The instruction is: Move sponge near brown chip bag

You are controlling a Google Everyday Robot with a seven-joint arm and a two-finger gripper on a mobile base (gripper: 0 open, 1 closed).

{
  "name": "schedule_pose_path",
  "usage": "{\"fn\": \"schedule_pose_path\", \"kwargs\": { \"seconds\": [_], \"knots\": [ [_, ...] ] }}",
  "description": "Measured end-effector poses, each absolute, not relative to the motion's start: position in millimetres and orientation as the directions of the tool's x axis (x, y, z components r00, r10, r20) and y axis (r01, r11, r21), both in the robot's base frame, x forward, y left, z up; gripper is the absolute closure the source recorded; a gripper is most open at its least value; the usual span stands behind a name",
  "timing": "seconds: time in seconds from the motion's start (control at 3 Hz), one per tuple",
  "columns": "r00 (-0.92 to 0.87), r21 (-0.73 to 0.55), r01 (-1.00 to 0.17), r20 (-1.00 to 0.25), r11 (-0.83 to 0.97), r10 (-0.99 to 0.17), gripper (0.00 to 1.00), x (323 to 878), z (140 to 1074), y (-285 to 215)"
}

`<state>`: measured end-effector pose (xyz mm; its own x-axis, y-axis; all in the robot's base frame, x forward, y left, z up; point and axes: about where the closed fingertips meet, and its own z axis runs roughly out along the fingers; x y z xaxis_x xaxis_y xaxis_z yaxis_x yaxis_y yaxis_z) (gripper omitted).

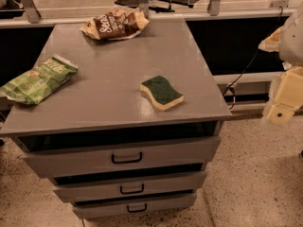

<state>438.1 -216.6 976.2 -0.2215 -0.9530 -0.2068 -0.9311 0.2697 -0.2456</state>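
Note:
The sponge (pixel 161 92), dark green on top over pale yellow foam, lies flat on the grey cabinet top (pixel 142 46), right of centre and near the front edge. The brown chip bag (pixel 113 24), with white lettering and cream edges, lies at the back of the top, left of centre. My gripper (pixel 283 100), a pale yellow piece on the arm, hangs at the right edge of the view, off the cabinet's right side and well clear of the sponge. It holds nothing that I can see.
A light green chip bag (pixel 37 79) lies at the left edge of the top. The cabinet has three drawers (pixel 127 158) in front. A black cable (pixel 241 74) runs down beside its right side. Speckled floor lies to the right.

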Motion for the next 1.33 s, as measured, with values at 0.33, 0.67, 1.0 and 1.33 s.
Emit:
{"fn": "schedule_pose_path", "kwargs": {
  "seconds": [0.33, 0.67, 1.0, 1.33],
  "knots": [
    [-0.221, -0.248, -0.93, -0.209, 0.27, -0.953, 0.0, 438.3, 976.8, -216.3],
    [-0.188, -0.212, -0.945, -0.266, 0.247, -0.945, 0.0, 444.2, 961.5, -191.8],
    [-0.132, -0.154, -0.967, -0.37, 0.201, -0.92, 0.0, 459.8, 930.7, -141.3],
    [-0.106, -0.117, -0.977, -0.453, 0.177, -0.885, 0.0, 480.0, 905.2, -100.1]
  ]
}}
